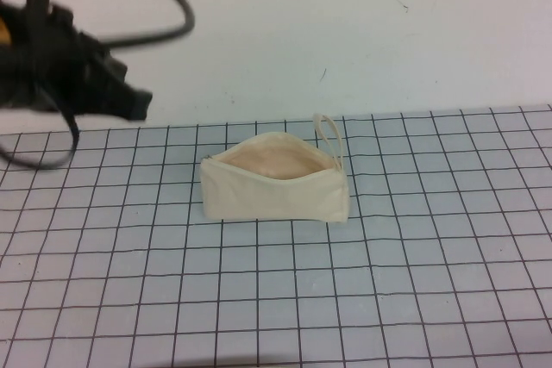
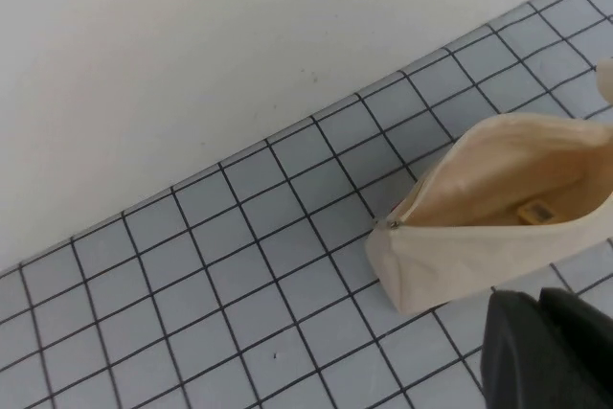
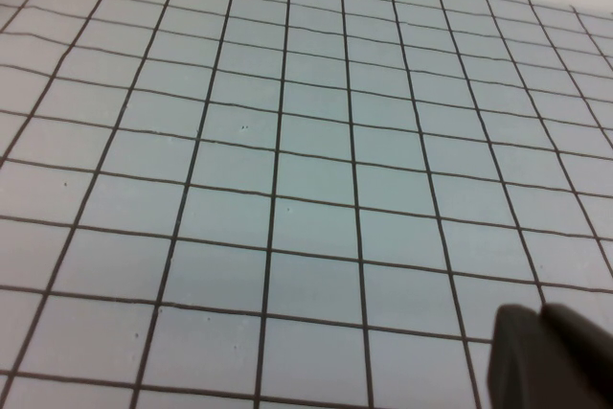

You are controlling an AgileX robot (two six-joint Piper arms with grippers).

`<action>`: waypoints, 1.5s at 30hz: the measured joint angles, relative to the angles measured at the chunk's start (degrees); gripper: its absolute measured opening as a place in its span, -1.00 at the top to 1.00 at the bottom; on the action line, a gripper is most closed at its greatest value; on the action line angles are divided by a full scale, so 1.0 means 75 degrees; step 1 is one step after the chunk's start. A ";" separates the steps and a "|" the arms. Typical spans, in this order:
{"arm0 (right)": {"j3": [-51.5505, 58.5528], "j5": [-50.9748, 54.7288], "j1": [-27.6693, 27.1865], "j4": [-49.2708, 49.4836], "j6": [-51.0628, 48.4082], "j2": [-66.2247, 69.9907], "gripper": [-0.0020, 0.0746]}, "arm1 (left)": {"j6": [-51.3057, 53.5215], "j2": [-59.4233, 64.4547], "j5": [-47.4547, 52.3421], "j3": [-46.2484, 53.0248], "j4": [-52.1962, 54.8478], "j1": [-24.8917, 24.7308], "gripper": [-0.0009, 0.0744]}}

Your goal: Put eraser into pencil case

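The cream-white pencil case point(image 1: 276, 194) lies on the grid mat in the middle of the high view, zip open, showing its pale peach lining, loop strap point(image 1: 329, 134) at its right end. In the left wrist view the pencil case point(image 2: 469, 256) is open and the small yellowish eraser point(image 2: 536, 211) lies inside it. My left gripper point(image 1: 136, 102) hovers at the far left, raised and well apart from the case; its fingers point(image 2: 517, 352) are together and empty. My right gripper point(image 3: 542, 319) is out of the high view, shut and empty over bare mat.
The grey grid mat point(image 1: 388, 299) covers the table's near part. A plain white surface point(image 1: 345, 32) lies behind it. A black cable point(image 1: 172, 15) loops from the left arm at the top left.
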 joint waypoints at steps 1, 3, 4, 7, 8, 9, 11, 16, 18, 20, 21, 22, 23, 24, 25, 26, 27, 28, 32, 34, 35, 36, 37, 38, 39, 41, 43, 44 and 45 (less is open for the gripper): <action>0.0000 0.0000 0.0000 0.0000 0.0000 0.0000 0.95 | -0.0141 -0.0134 -0.0331 0.0305 0.0000 0.0000 0.98; 0.0000 0.0000 0.0000 0.0000 0.0000 0.0000 0.95 | -0.0334 -0.0535 -0.1065 0.1079 -0.0022 0.0068 0.98; 0.0000 0.0000 0.0000 0.0000 0.0000 0.0000 0.95 | -0.0372 -0.0765 -0.1356 0.1387 -0.0041 0.0129 0.98; 0.0000 0.0000 0.0000 0.0000 0.0000 0.0000 0.95 | -0.0553 -0.1477 -0.2193 0.2537 -0.0432 0.0579 0.98; 0.0000 0.0000 0.0000 0.0000 0.0000 0.0000 0.95 | -0.0615 -0.1744 -0.2431 0.2924 -0.0581 0.0780 0.98; 0.0000 0.0000 0.0000 0.0000 0.0000 0.0000 0.95 | -0.0690 -0.2018 -0.2627 0.3319 -0.0719 0.0993 0.98; 0.0000 0.0000 0.0000 0.0000 0.0000 0.0000 0.95 | -0.0769 -0.2600 -0.2990 0.4138 -0.0952 0.1406 0.98; 0.0000 0.0000 0.0000 0.0000 0.0000 0.0000 0.95 | -0.0814 -0.4147 -0.4054 0.6156 -0.1206 0.2112 0.98; 0.0000 0.0000 0.0000 0.0000 0.0000 0.0000 0.95 | -0.0829 -0.4922 -0.4618 0.7036 -0.1216 0.2296 0.98; 0.0000 0.0000 0.0000 0.0000 0.0000 0.0000 0.95 | -0.0844 -0.5651 -0.5068 0.7783 -0.1221 0.2441 0.98; 0.0000 0.0000 0.0000 0.0000 0.0000 0.0000 0.95 | -0.0844 -0.6037 -0.5298 0.8179 -0.1221 0.2522 0.98; 0.0000 0.0000 0.0000 0.0000 0.0000 0.0000 0.95 | -0.0844 -0.6325 -0.5479 0.8491 -0.1221 0.2587 0.98; 0.0000 0.0000 0.0000 0.0000 0.0000 0.0000 0.95 | -0.0844 -0.6671 -0.5609 0.8864 -0.1221 0.2666 0.98; 0.0000 0.0000 0.0000 0.0000 0.0000 0.0000 0.95 | -0.0844 -0.6978 -0.5715 0.9215 -0.1236 0.2742 0.98; 0.0000 0.0000 0.0000 0.0000 0.0000 0.0000 0.95 | -0.0844 -0.7242 -0.5761 0.9550 -0.1252 0.2803 0.98; 0.0000 0.0000 0.0000 0.0000 0.0000 0.0000 0.95 | -0.0844 -0.7482 -0.5780 0.9861 -0.1251 0.2835 0.98; 0.0000 0.0000 0.0000 0.0000 0.0000 0.0000 0.95 | -0.0897 -0.7694 -0.5797 1.0116 -0.1251 0.2848 0.98; 0.0000 0.0000 0.0000 0.0000 0.0000 0.0000 0.95 | -0.0897 -0.7846 -0.5761 1.0251 -0.1251 0.2878 0.98; 0.0000 0.0000 0.0000 0.0000 0.0000 0.0000 0.95 | -0.0897 -0.8505 -0.4639 1.0366 -0.1160 0.2879 0.98; 0.0000 0.0000 0.0000 0.0000 0.0000 0.0000 0.95 | -0.0897 -0.8923 -0.3970 1.0366 -0.1121 0.2879 0.98; 0.0000 0.0000 0.0000 0.0000 0.0000 0.0000 0.95 | -0.0897 -0.9172 -0.3584 1.0366 -0.1108 0.2879 0.98; 0.0000 0.0000 0.0000 0.0000 0.0000 0.0000 0.95 | -0.0897 -0.9410 -0.3306 1.0366 -0.1102 0.2879 0.98; 0.0000 0.0000 0.0000 0.0000 0.0000 0.0000 0.95 | -0.0897 -0.9550 -0.3264 1.0366 -0.1090 0.2879 0.98; 0.0000 0.0000 0.0000 0.0000 0.0000 0.0000 0.95 | -0.0897 -0.9640 -0.3225 1.0366 -0.1066 0.2879 0.98; 0.0000 0.0000 0.0000 0.0000 0.0000 0.0000 0.95 | -0.0897 -0.9683 -0.3206 1.0366 -0.1048 0.2879 0.98; 0.0000 0.0000 0.0000 0.0000 0.0000 0.0000 0.95 | -0.0897 -0.9695 -0.3139 1.0353 -0.0989 0.2879 0.98; 0.0000 0.0000 0.0000 0.0000 0.0000 0.0000 0.95 | -0.0897 -0.9695 -0.3104 1.0341 -0.0963 0.2879 0.98; 0.0000 0.0000 0.0000 0.0000 0.0000 0.0000 0.95 | -0.0897 -0.9695 -0.3089 1.0341 -0.0949 0.2879 0.98; 0.0000 0.0000 0.0000 0.0000 0.0000 0.0000 0.95 | -0.0897 -0.9695 -0.3068 1.0341 -0.0949 0.2879 0.98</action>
